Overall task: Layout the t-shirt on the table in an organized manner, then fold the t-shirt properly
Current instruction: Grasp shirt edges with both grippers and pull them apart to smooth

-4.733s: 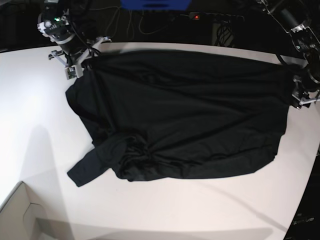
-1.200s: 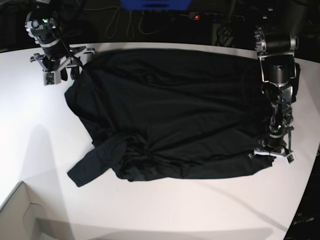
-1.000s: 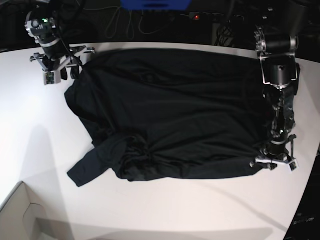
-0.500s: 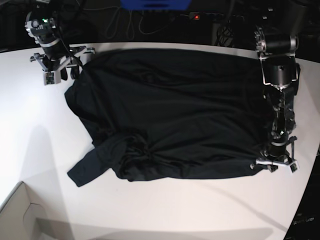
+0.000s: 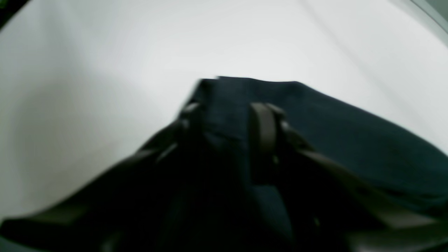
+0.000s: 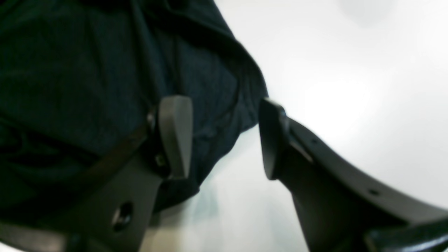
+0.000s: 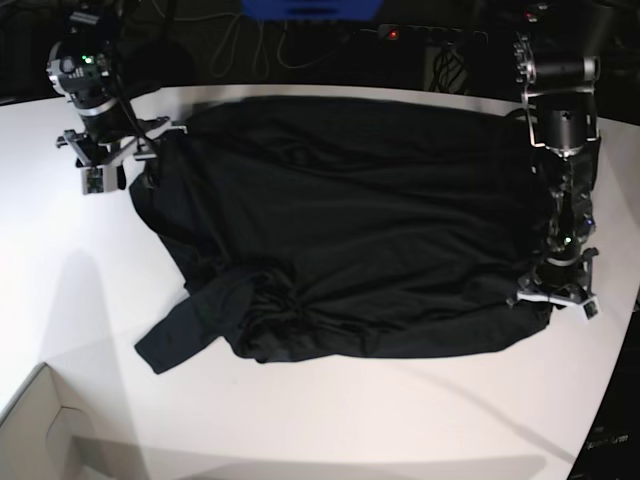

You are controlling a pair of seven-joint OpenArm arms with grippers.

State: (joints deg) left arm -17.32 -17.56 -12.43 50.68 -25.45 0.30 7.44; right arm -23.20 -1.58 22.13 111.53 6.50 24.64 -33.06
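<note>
The black t-shirt (image 7: 350, 220) lies spread across the white table (image 7: 350, 420), its lower left sleeve bunched and wrinkled (image 7: 240, 320). My left gripper (image 7: 556, 298) stands at the shirt's front right corner. In the left wrist view the left gripper (image 5: 226, 117) is open, and the corner of the t-shirt (image 5: 350, 147) lies between and beyond its fingers. My right gripper (image 7: 115, 172) is at the shirt's back left edge. In the right wrist view the right gripper (image 6: 224, 136) is open wide, with the hem of the t-shirt (image 6: 70, 70) beside one finger (image 6: 175, 136) and bare table in the gap.
A pale cardboard box (image 7: 40, 430) fills the front left corner. The table's curved edge (image 7: 610, 390) runs close to the left gripper. Cables and a power strip (image 7: 430, 34) lie in the dark behind the table.
The left gripper has moved forward and down along the shirt's right edge. The right gripper has shifted forward and to the left, beside the shirt's back left edge.
</note>
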